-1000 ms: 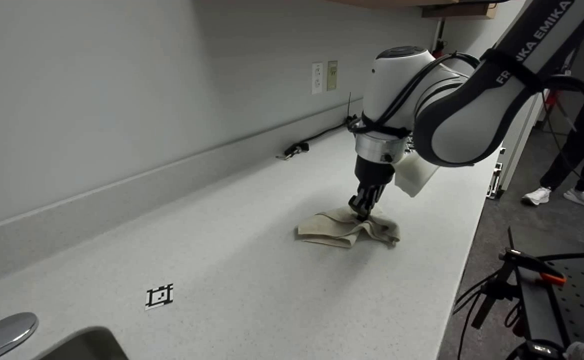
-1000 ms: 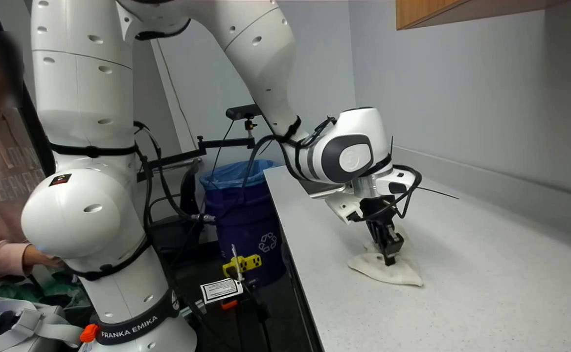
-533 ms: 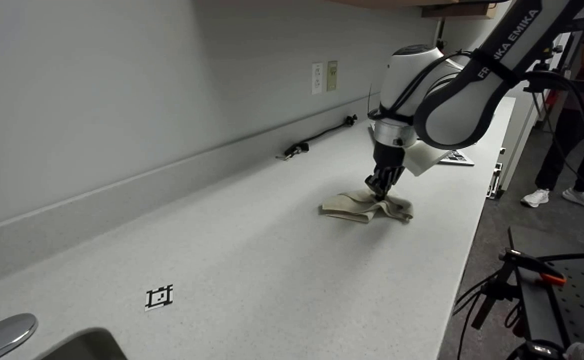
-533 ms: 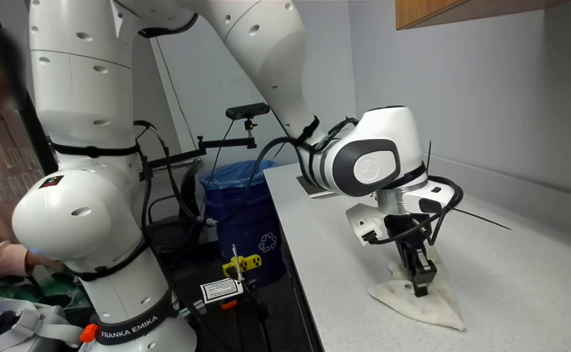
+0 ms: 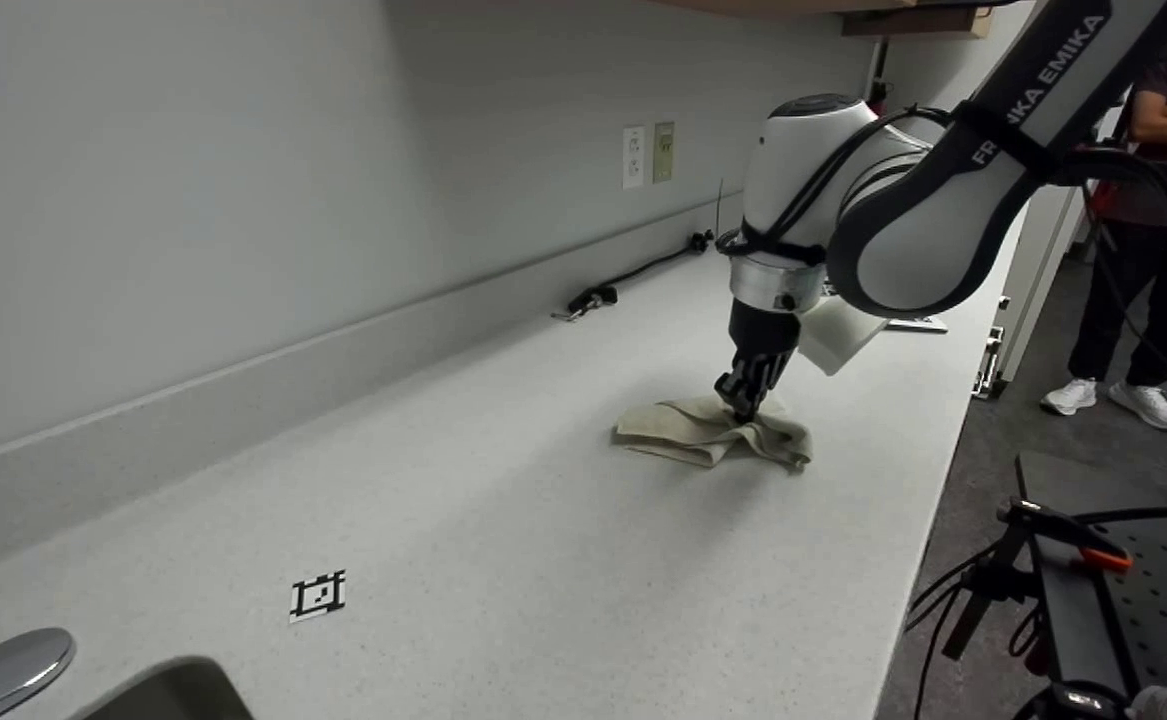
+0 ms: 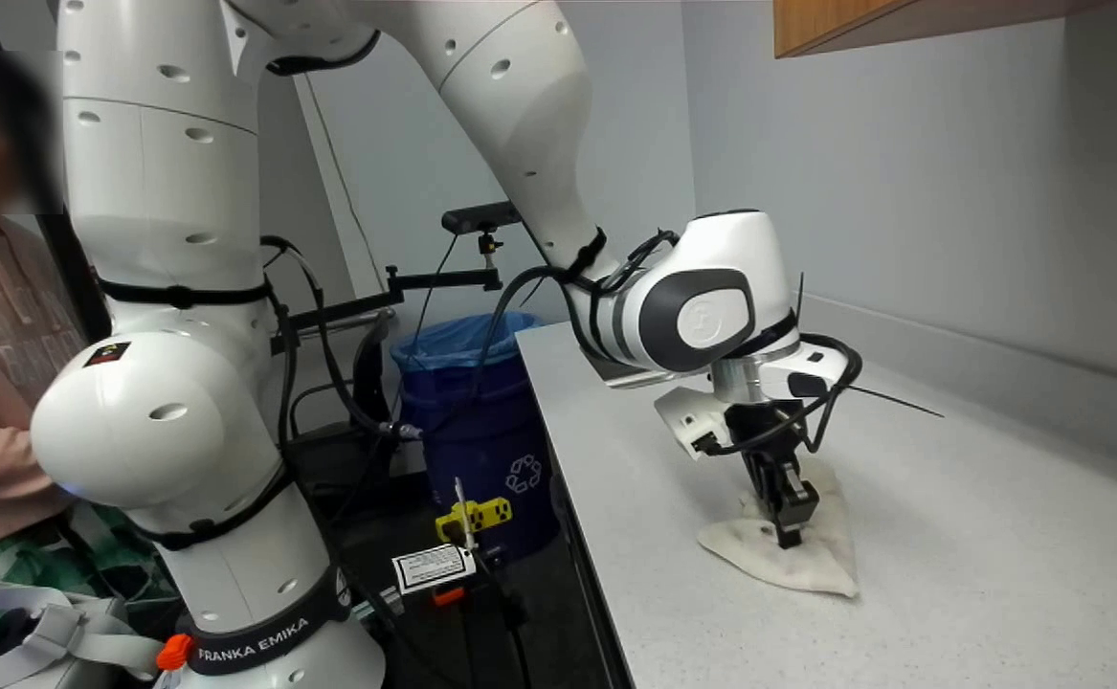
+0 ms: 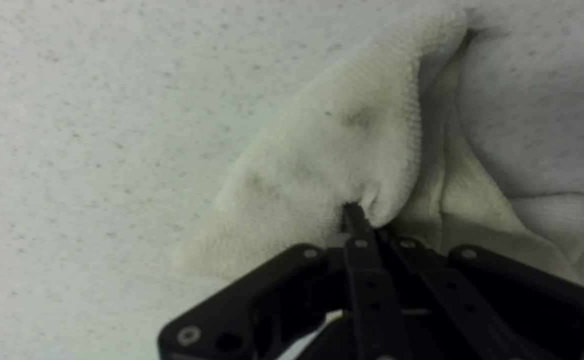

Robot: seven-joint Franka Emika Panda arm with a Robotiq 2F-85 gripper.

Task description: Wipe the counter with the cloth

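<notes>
The beige cloth (image 5: 668, 432) lies bunched and flat on the white counter (image 5: 503, 560). My gripper (image 5: 743, 412) points down into its middle, jaws together with a pinched fold between the fingertips. In an exterior view the cloth (image 6: 788, 574) spreads around the gripper (image 6: 790, 538), touching the counter (image 6: 998, 612). In the wrist view the cloth (image 7: 307, 160) shows dark smudges, and a fold rises beside the left finger of the gripper (image 7: 371, 225). Cloth hides the very tips there.
A black clamp with a cable (image 5: 595, 298) lies by the backsplash. A printed marker (image 5: 318, 594), a faucet (image 5: 8, 668) and a sink (image 5: 173, 690) are at the near end. Behind the arm is a checkerboard board (image 5: 918, 324). A cabinet (image 6: 855, 24) hangs above.
The gripper slid the cloth along the counter, toward the checkerboard end in the view showing the sink, then partly back since half a second ago. The grip has stayed the same.
</notes>
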